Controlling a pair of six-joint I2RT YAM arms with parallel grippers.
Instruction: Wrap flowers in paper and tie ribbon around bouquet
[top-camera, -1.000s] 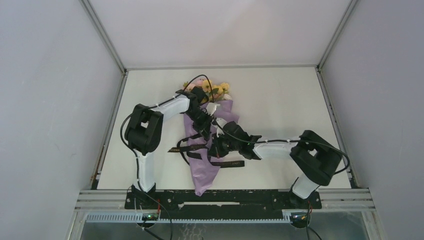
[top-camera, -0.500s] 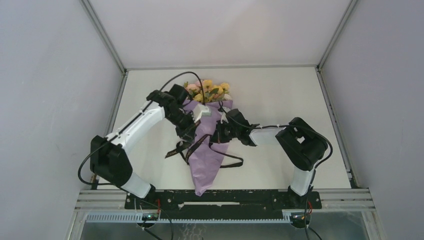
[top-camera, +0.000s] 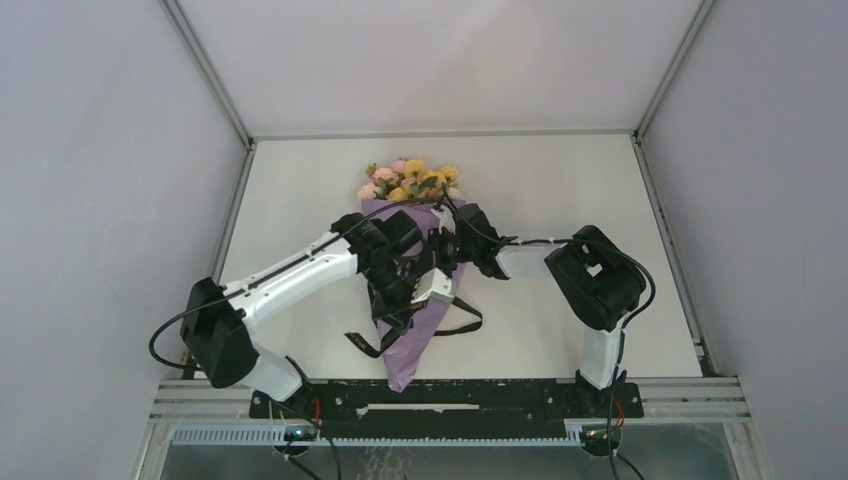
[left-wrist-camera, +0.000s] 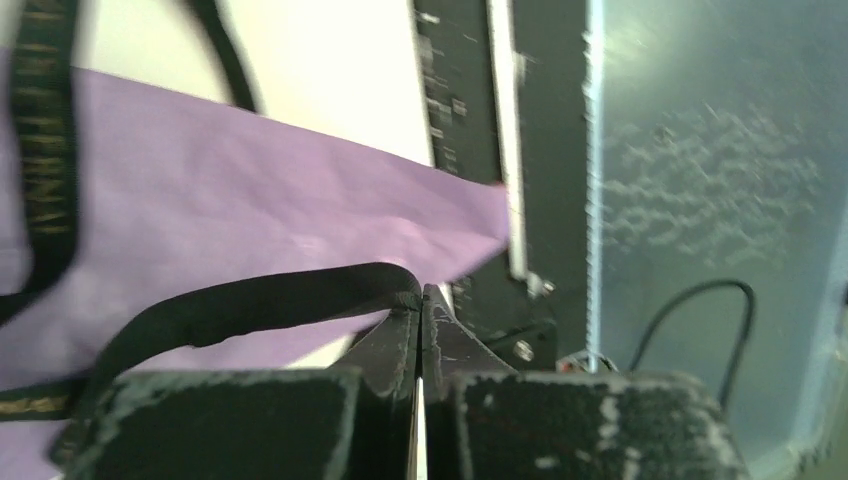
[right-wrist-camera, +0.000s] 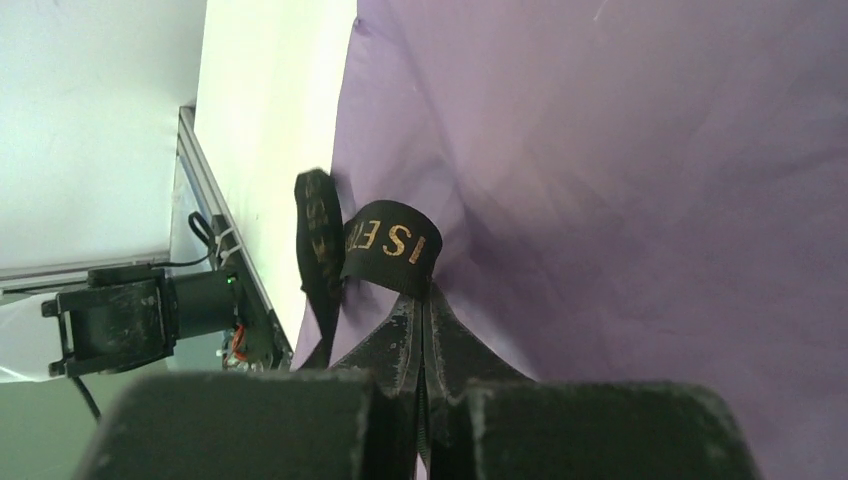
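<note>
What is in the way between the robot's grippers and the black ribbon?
Nothing visible. The left gripper and the right gripper are each shut on the ribbon, over the purple paper.

The ribbon (right-wrist-camera: 392, 243) lies across the bouquet (top-camera: 405, 355), flowers (top-camera: 410, 180) at its far end

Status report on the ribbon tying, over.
Left gripper shut on ribbon. Right gripper shut on ribbon. Bouquet wrapped, lying on table. Nothing in the way.
</note>
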